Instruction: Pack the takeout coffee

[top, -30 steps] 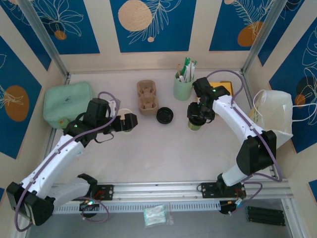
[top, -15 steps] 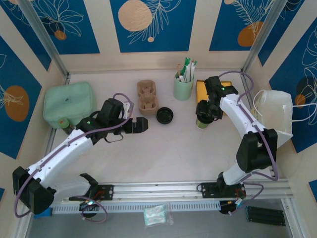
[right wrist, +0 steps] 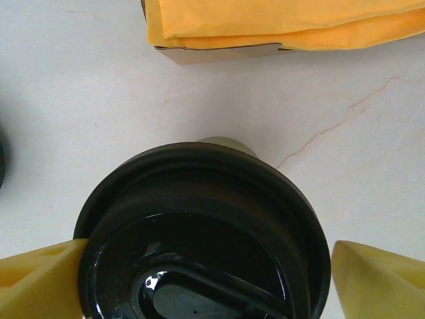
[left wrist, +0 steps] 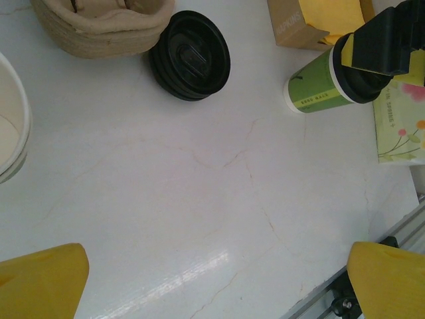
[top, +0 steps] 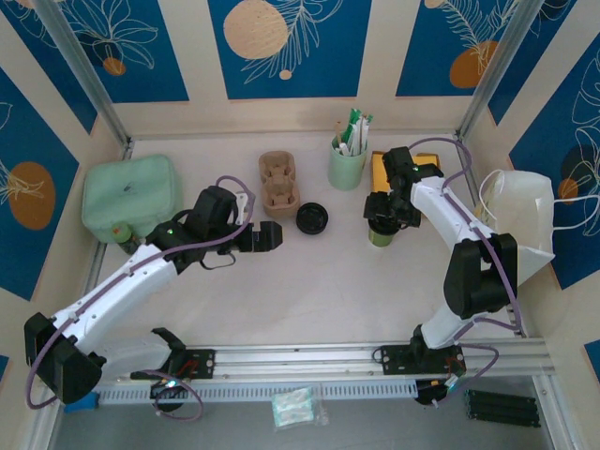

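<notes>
The takeout coffee [top: 379, 235], a green-and-white paper cup with a black lid [right wrist: 199, 232], stands upright on the white table, right of centre. My right gripper [top: 383, 221] hangs straight over it, its yellow fingers [right wrist: 40, 282] on either side of the lid. The left finger sits at the lid's rim and a thin gap shows at the right one. From the left wrist view the cup [left wrist: 312, 86] rests on the table. My left gripper [top: 267, 236] hovers open over bare table [left wrist: 219, 199], with nothing between its fingers.
A loose black lid [top: 311, 218] lies beside a brown pulp cup carrier [top: 279, 183]. A lidless cup's rim [left wrist: 10, 126] is close on the left. A green holder with sachets [top: 345, 164], a yellow box [top: 378, 171], a white bag [top: 520, 220] and a green container [top: 129, 195] ring the table.
The right gripper carried the coffee to the right, then its jaws widened around the lid. The left arm swung right toward the loose lid and then held still.
</notes>
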`<state>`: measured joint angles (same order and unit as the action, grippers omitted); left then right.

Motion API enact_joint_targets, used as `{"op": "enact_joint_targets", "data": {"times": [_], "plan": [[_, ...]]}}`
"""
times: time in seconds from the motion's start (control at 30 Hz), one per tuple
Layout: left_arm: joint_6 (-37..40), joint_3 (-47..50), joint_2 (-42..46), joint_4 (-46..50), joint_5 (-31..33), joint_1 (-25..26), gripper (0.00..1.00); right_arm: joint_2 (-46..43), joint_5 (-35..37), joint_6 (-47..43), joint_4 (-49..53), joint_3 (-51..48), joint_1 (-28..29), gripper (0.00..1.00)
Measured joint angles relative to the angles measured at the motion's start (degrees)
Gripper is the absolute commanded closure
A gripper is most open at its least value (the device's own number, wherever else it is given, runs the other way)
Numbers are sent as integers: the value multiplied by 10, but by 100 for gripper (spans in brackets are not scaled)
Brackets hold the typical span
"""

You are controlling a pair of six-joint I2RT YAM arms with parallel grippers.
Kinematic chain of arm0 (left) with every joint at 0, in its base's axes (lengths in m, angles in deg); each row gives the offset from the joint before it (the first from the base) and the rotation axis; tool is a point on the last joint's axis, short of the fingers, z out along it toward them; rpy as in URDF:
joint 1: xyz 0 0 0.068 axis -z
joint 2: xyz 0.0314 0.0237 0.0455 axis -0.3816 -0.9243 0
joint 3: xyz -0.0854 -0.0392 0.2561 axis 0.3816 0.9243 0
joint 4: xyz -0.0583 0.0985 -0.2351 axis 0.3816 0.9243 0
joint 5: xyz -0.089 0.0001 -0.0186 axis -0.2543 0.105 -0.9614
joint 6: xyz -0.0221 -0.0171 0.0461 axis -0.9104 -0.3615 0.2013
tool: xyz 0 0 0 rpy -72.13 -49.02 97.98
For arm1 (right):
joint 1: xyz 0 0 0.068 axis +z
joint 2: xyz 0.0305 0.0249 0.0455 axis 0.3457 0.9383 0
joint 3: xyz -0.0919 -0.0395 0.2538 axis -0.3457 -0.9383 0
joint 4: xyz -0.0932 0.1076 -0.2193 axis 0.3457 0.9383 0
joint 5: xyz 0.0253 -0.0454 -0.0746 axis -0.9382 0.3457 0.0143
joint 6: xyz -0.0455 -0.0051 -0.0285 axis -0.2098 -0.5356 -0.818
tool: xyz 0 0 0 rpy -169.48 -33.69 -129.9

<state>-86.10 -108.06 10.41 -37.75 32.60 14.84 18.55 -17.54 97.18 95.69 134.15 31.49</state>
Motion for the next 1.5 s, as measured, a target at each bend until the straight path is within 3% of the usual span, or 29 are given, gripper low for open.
{"op": "enact_joint_targets", "data": {"times": [0.17,0.53,1.27,1.5], "plan": [[0,0,-7,-2,0,1,1,0,0,-1,1,0,0,2],[0,-2,-10,-6,2,4,1,0,1,-2,16,16,0,1],[-1,-7,-17,-8,2,8,1,-18,-1,-6,37,49,8,6],[-1,-8,-17,-8,1,9,1,-84,-18,-3,75,131,40,9]]}}
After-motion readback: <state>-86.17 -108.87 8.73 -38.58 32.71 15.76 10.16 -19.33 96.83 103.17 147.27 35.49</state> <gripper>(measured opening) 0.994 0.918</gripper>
